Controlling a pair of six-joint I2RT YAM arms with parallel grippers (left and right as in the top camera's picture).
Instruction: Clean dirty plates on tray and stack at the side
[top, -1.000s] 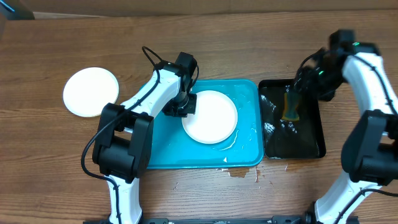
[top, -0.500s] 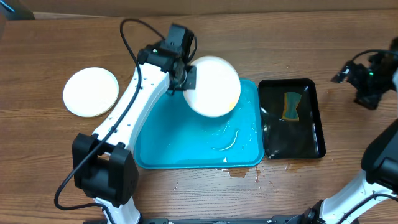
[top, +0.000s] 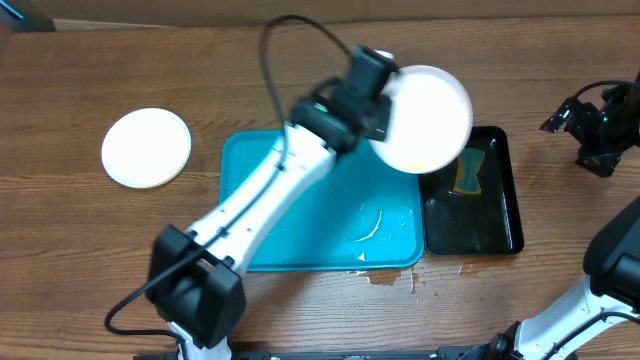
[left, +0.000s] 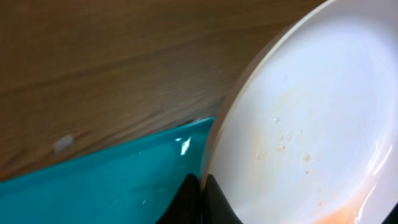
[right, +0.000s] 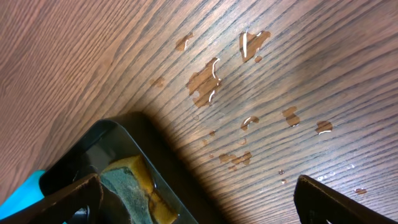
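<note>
Wooden table (top: 150, 60), left end effector (left: 200, 198) tight on a smeared white plate (top: 432, 115) aloft, right end effector (right: 198, 202) wide apart

1. Overhead: bright, even light from above, soft shadows. I see the plate (top: 430, 105) near blown-out white, rim blurred.
2. L wrist: table (left: 93, 50) out of focus; small glint on tray (left: 112, 186).
3. R wrist: sharp wood grain, glare on water drops (right: 205, 81).
</note>
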